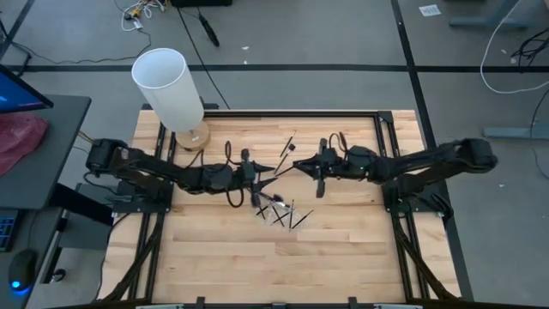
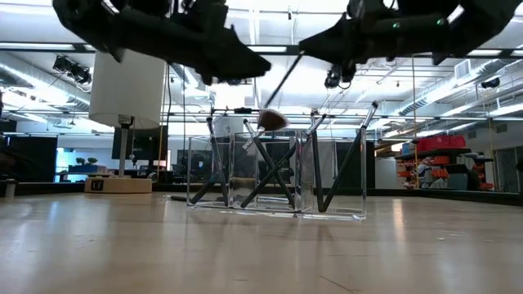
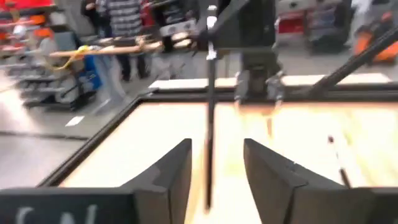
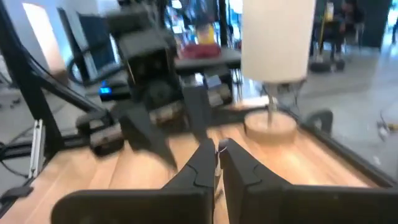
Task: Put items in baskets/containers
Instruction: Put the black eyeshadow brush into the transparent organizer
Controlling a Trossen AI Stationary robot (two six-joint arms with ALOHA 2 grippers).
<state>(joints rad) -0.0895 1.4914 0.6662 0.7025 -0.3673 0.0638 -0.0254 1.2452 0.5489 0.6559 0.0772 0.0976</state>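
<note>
Thin black brush (image 1: 276,168) pinched in right pincer (image 1: 296,164), left pincer (image 1: 257,172) apparently spread, clear holder (image 2: 278,175) below.

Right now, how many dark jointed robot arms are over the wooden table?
2. The left arm reaches in from the left, its left gripper open mid-table; the right arm faces it, its right gripper pinching a thin black makeup brush.

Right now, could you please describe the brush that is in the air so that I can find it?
From the white cylinder, look to mid-table, where both arms meet above the clear holder. The brush slants in the air there, pinched in the right fingers. It is thin and dark and, unlike the others, stands in no compartment.
</note>
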